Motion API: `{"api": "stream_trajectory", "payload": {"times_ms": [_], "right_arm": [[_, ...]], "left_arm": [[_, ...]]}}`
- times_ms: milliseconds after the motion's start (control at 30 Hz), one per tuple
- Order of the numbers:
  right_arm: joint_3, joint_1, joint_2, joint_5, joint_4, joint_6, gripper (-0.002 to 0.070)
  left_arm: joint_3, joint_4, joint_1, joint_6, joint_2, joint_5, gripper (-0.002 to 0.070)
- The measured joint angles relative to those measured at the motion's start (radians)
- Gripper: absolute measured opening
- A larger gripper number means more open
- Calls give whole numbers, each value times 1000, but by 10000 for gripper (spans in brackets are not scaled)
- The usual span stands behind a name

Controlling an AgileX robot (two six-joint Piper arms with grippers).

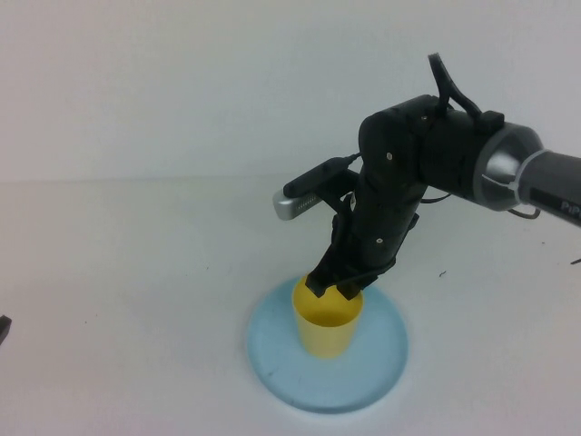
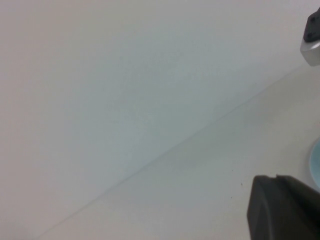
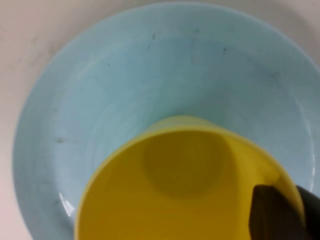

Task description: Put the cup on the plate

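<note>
The yellow cup (image 1: 327, 331) stands upright on the light-blue plate (image 1: 381, 363), a little left of the plate's middle. My right gripper (image 1: 334, 289) comes down from above and is shut on the cup's far rim, one finger inside and one outside. In the right wrist view the cup (image 3: 165, 200) fills the lower part, the plate (image 3: 100, 100) lies under it, and the right gripper (image 3: 297, 210) pinches the cup's wall. My left gripper (image 2: 276, 182) is parked far to the left, fingers together and empty; only a dark bit of it (image 1: 3, 329) shows in the high view.
White table (image 1: 136, 272) with a white wall behind it. The left wrist view shows a sliver of the plate (image 2: 316, 162) and part of the right arm's camera (image 2: 312, 42) at its edge.
</note>
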State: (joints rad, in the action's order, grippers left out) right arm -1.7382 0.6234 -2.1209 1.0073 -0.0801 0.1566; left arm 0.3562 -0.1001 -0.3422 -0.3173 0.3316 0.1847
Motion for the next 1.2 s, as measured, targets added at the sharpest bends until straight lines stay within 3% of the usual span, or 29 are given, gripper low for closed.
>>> {"api": "stream_trajectory", "payload": {"times_ms": [100, 267, 467, 700, 933, 1067, 1200], "right_arm": [[-6, 1, -2, 6, 2, 0, 130], [-34, 1, -2, 23, 6, -45, 353], [-104, 1, 15, 81, 27, -81, 411], [-110, 1, 191, 145, 93, -97, 403], [-96, 1, 462, 149, 140, -98, 310], [21, 1, 654, 106, 155, -93, 223], [269, 1, 863, -15, 153, -64, 142]], "left_arm": [[0, 0, 0, 0, 0, 0, 1], [0, 0, 0, 0, 0, 0, 1], [0, 0, 0, 0, 0, 0, 1], [0, 9, 0, 8, 0, 0, 1], [0, 9, 0, 26, 0, 0, 1], [0, 9, 0, 67, 0, -7, 1], [0, 9, 0, 67, 0, -7, 1]]}}
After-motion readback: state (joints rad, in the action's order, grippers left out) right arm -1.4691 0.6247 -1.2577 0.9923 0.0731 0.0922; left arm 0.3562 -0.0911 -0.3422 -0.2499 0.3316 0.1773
